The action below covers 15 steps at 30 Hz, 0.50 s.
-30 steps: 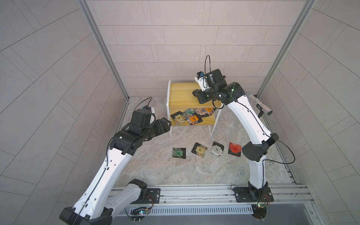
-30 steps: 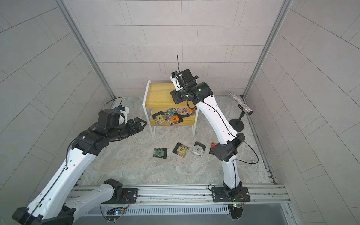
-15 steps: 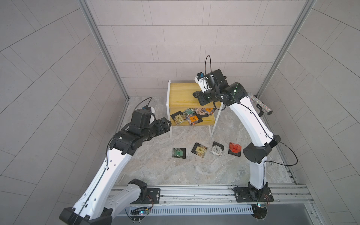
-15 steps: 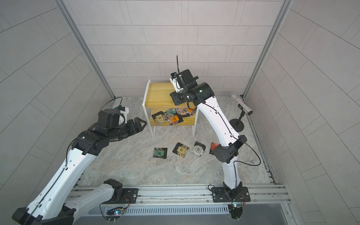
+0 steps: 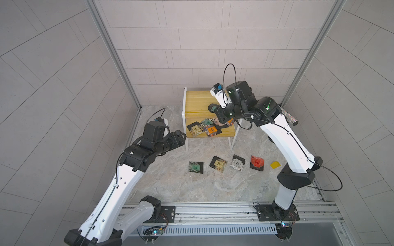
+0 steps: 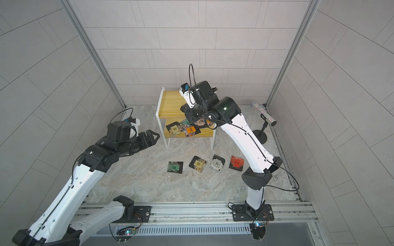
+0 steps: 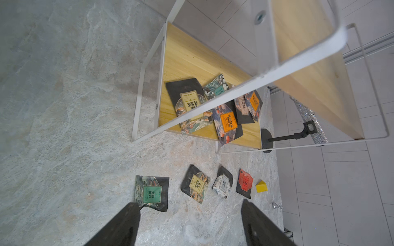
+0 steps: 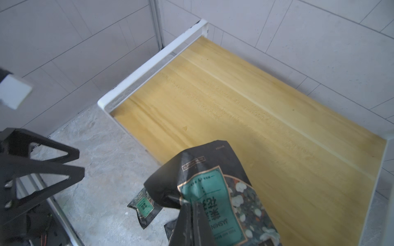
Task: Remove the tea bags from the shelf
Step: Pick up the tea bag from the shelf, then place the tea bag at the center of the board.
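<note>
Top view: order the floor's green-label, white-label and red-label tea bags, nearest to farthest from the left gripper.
1. Green-label tea bag, flat square sachet at the row's end toward the left gripper.
2. White-label tea bag, mid-row.
3. Red-label tea bag, beside the right arm.

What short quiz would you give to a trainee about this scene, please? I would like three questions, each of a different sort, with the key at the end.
1. True or false: the right pincer is shut on a teal-labelled tea bag, held above the top board of the shelf.
2. How many tea bags lie in a row on the tabletop, in front of the shelf? A: two. B: four. C: seven.
3. Fill in the gap: the left pincer holds nothing, and its jaws stand ____.

Key: 1 true; 2 B; 3 open.
</note>
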Tool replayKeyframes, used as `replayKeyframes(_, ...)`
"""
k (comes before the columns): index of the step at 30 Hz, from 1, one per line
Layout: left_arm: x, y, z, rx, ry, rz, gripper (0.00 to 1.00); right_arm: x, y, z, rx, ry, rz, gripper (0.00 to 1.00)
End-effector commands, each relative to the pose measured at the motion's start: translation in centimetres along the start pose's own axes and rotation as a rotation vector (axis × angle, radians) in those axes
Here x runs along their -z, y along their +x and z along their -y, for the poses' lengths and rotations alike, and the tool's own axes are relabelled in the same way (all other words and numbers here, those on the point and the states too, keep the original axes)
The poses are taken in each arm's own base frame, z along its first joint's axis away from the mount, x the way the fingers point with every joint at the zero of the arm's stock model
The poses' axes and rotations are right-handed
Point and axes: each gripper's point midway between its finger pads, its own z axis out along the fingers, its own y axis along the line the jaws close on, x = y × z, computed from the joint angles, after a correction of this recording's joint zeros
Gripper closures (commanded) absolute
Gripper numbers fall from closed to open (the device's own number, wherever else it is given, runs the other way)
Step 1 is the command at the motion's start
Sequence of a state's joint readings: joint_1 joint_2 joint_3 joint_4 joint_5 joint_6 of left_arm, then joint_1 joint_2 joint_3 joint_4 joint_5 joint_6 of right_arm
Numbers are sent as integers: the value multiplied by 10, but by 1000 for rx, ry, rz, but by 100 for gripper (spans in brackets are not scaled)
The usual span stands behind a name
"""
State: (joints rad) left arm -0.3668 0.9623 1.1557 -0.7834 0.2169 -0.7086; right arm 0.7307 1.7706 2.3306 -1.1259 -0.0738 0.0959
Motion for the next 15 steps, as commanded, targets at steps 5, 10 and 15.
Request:
replayKeyframes(5,-7,12,-31,72,-82,19,17,21,7,-37,109,-60,84,99)
replayKeyframes(10,-7,20,-50,100,-138,27,17,26,30,-57,145,-106,89,99)
replayKeyframes(15,-10,29,-66,119,-173,21,17,22,58,-66,153,-137,76,99)
